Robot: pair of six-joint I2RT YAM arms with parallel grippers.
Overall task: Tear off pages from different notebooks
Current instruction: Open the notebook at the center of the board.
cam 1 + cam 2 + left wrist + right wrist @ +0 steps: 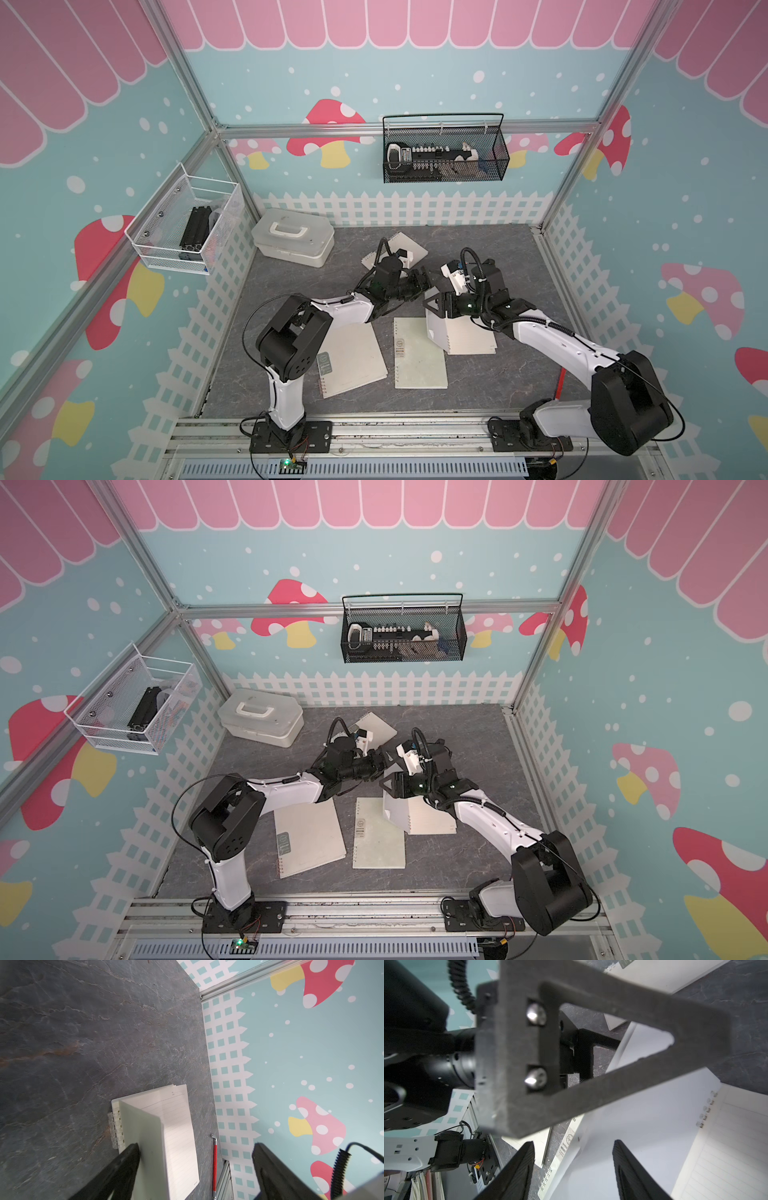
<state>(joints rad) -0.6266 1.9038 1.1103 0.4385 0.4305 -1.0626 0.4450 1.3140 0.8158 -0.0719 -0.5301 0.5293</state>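
Note:
Four cream-white spiral-bound notebooks lie on the dark table. One notebook (397, 247) sits at the back, a larger one (353, 359) at the front left, and a third (419, 353) in the front middle. The right notebook (471, 338) lies open, its cover (145, 1138) standing upright over a lined page (179, 1124). My left gripper (195, 1145) is open, the cover between its jaws close to one finger (124, 1165). My right gripper (573, 1142) is open just above the cover (633, 1126). Both grippers meet over the cover's top edge in both top views.
A white plastic box with a handle (293, 243) stands at the back left. A red-handled tool (214, 1163) lies by the right wall's fence. The left gripper's triangular finger (591, 1088) fills much of the right wrist view. Wire baskets (444, 151) hang on the walls.

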